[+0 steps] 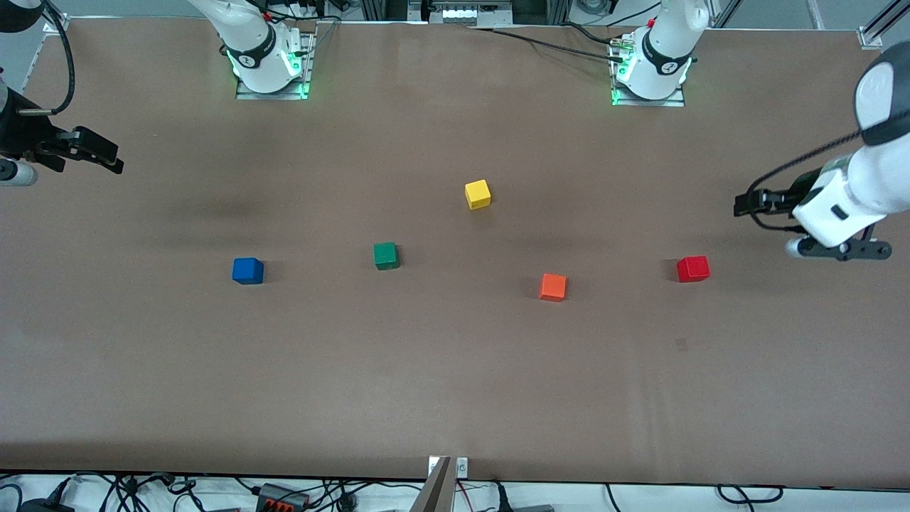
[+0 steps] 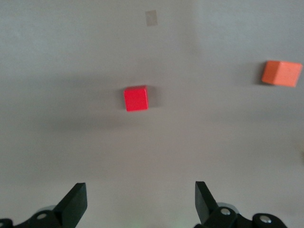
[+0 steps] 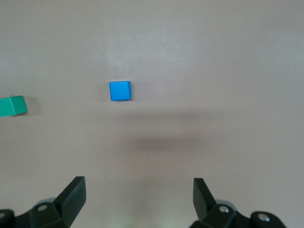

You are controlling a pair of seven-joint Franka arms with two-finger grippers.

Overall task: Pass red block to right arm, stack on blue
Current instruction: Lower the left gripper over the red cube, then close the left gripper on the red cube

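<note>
Red block [image 1: 692, 269] sits on worktop [image 1: 455, 370] at left arm's end | blue block [image 1: 247, 271] at right arm's end | left gripper [image 2: 137, 202] hovers, jaws wide, empty | right gripper [image 3: 137, 199] likewise.

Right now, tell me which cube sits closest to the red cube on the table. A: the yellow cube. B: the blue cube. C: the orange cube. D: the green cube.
C: in the front view the orange cube lies beside the red cube, while the yellow cube, green cube and blue cube sit further toward the right arm's end of the table.
</note>
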